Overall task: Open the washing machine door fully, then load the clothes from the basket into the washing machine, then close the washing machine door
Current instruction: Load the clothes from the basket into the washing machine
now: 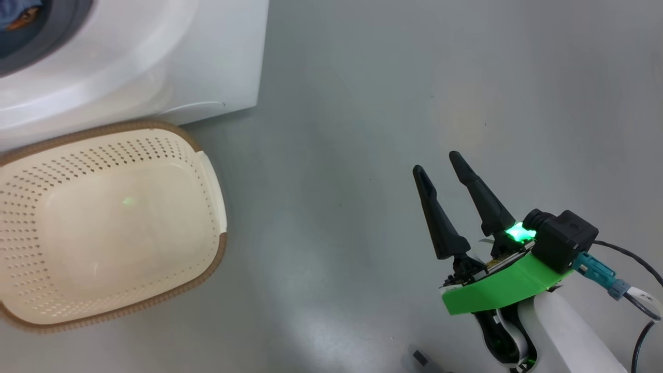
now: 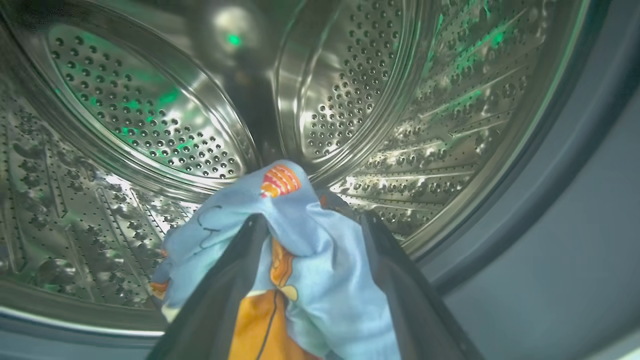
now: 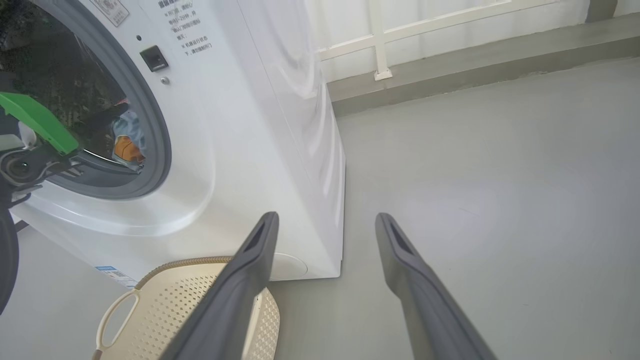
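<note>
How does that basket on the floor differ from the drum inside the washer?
The basket is matte cream plastic; the drum is shiny steel. The basket holds nothing, while the drum has a light blue printed garment inside. Both have perforated walls.

head + R wrist share basket, L wrist close inside drum

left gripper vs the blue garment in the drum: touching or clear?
Touching. The left wrist view shows the clothes bunched between the spread fingers of the left gripper, with fabric lying against both fingers and no gap.
</note>
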